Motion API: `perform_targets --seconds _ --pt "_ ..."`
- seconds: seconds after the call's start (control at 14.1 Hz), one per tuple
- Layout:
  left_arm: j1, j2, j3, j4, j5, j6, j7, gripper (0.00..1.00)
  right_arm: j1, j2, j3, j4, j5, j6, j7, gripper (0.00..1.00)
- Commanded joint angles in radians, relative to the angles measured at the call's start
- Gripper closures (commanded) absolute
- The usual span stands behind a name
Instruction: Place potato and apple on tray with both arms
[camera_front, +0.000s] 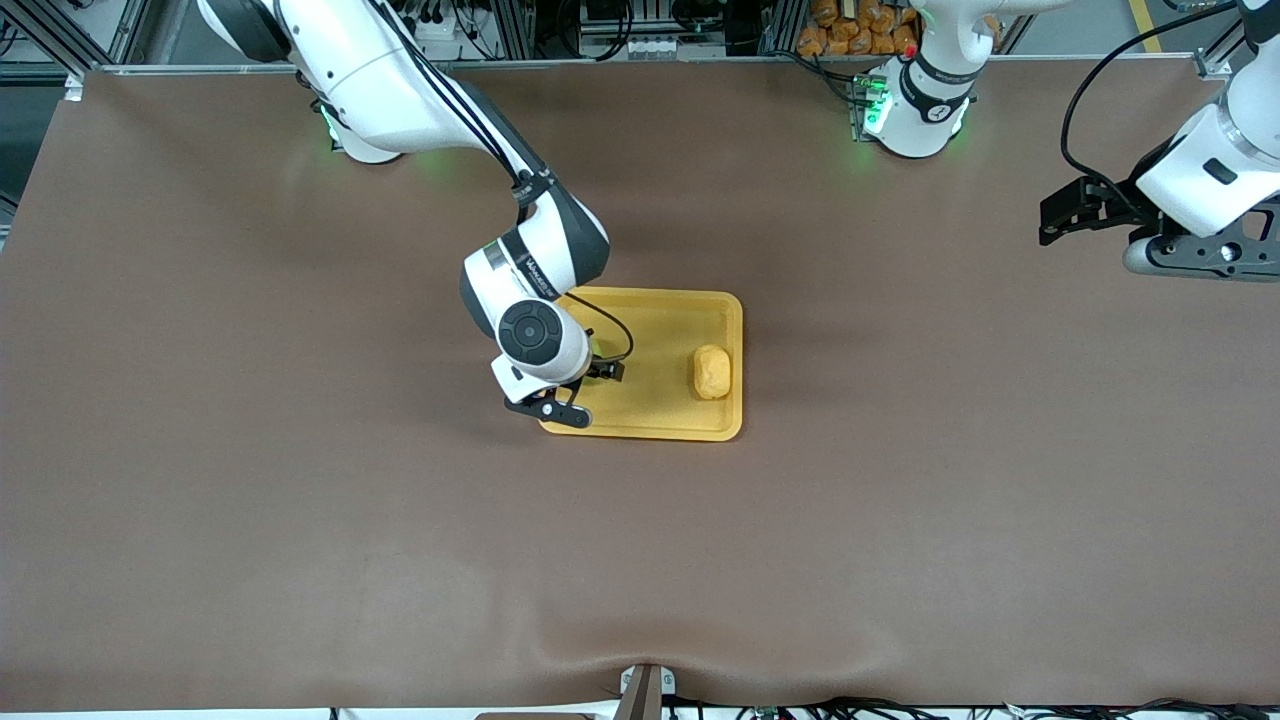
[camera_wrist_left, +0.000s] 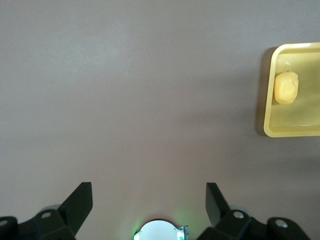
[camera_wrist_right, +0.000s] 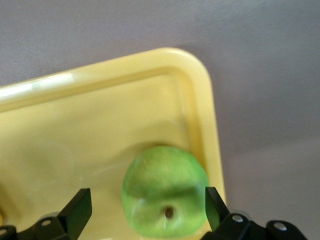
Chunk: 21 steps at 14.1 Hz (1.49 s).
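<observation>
Releasing: right gripper (camera_wrist_right: 145, 210), jaws spread, over apple (camera_wrist_right: 165, 197) on tray (camera_front: 725, 330), potato (camera_front: 712, 371) at apple's 3 o'clock; left gripper (camera_wrist_left: 149, 207), spread, waits. Next: retract.

Two white robot arms with black fittings

Glossy white shells are joined by black bands; black cables are run alongside; green light is seen at both bases; a round black cap is carried at one wrist.

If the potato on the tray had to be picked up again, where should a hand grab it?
Probably from straight above, fingers closing across the middle of the potato, on its narrow width. It lies flat and oblong in the tray, close to the rim at the left arm's end, so a sideways approach would likely hit that rim.
</observation>
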Motion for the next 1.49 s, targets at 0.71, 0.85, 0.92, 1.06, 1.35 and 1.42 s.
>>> perform_targets --seconds 0.71,0.85,0.92,1.06,1.35,1.42 --pt "0.018 0.011 0.001 0.000 -0.002 0.063 0.026 0.00 -0.213 -0.099 0.006 0.232 -0.055 -0.278 0.003 0.00" --pt "0.017 0.011 -0.002 0.002 0.003 0.063 0.023 0.00 -0.246 -0.102 0.004 0.238 -0.056 -0.301 0.003 0.00" --pt "0.015 0.009 -0.002 0.002 0.003 0.063 0.014 0.00 -0.265 -0.102 0.004 0.258 -0.056 -0.320 0.003 0.00" --pt "0.017 0.011 -0.002 0.002 0.001 0.066 0.013 0.00 -0.299 -0.104 0.000 0.314 -0.058 -0.369 0.003 0.00" --pt "0.018 0.014 -0.002 0.003 0.003 0.054 0.011 0.00 -0.373 -0.117 -0.008 0.374 -0.056 -0.442 -0.025 0.00" --pt "0.020 0.014 0.001 0.002 0.003 0.054 0.010 0.00 -0.396 -0.133 -0.008 0.376 -0.056 -0.449 -0.042 0.00"
